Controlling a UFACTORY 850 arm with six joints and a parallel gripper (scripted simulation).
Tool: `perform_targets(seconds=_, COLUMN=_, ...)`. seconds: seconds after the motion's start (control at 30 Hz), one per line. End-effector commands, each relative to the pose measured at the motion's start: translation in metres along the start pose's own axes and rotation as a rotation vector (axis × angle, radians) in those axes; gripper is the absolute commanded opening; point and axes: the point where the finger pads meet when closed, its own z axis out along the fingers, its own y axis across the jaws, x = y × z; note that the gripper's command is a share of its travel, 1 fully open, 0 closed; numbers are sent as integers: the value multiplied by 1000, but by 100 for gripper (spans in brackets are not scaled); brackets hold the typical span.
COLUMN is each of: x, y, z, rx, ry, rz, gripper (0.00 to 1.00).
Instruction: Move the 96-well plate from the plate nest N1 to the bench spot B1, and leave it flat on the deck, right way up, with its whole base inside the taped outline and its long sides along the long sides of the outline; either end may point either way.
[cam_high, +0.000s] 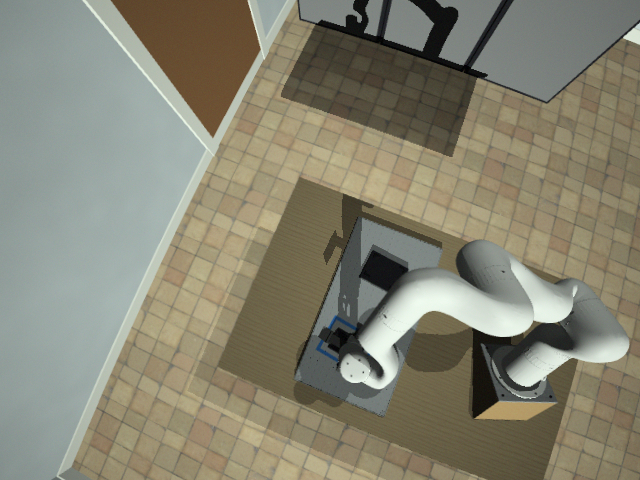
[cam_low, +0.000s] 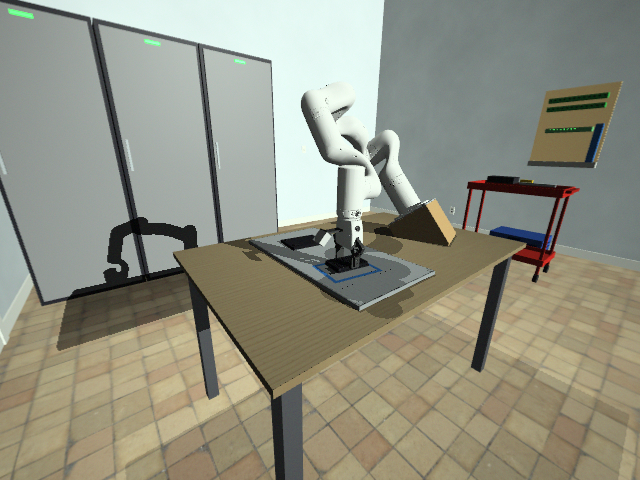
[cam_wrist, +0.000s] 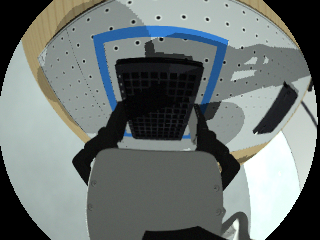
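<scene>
The black 96-well plate (cam_wrist: 158, 99) is held between the fingers of my gripper (cam_wrist: 158, 110), which is shut on its long sides. The plate sits low over the blue taped outline B1 (cam_wrist: 160, 36) on the grey deck, its long sides roughly along the outline's long sides. In the exterior view the plate (cam_low: 344, 265) lies inside the outline (cam_low: 348, 272), with the gripper (cam_low: 353, 253) right above it. From overhead the plate (cam_high: 337, 334) shows within the blue outline (cam_high: 329, 341), partly hidden by the arm. I cannot tell whether its base touches the deck. The black plate nest N1 (cam_high: 383, 268) stands vacant at the deck's far end.
The grey deck lies on a wooden table (cam_low: 310, 304). The arm's tan wedge base (cam_low: 426, 223) stands at the back right of the table. Grey cabinets (cam_low: 129, 139) and a red cart (cam_low: 522, 217) stand away from the table.
</scene>
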Motion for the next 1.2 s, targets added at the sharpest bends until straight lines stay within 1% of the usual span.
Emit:
perform_targets(seconds=0.0, x=1, y=0, z=-1, rx=1, ry=1, rz=0, gripper=0)
perform_targets(seconds=1.17, x=1, y=0, z=3, rx=1, ry=1, rz=0, gripper=0)
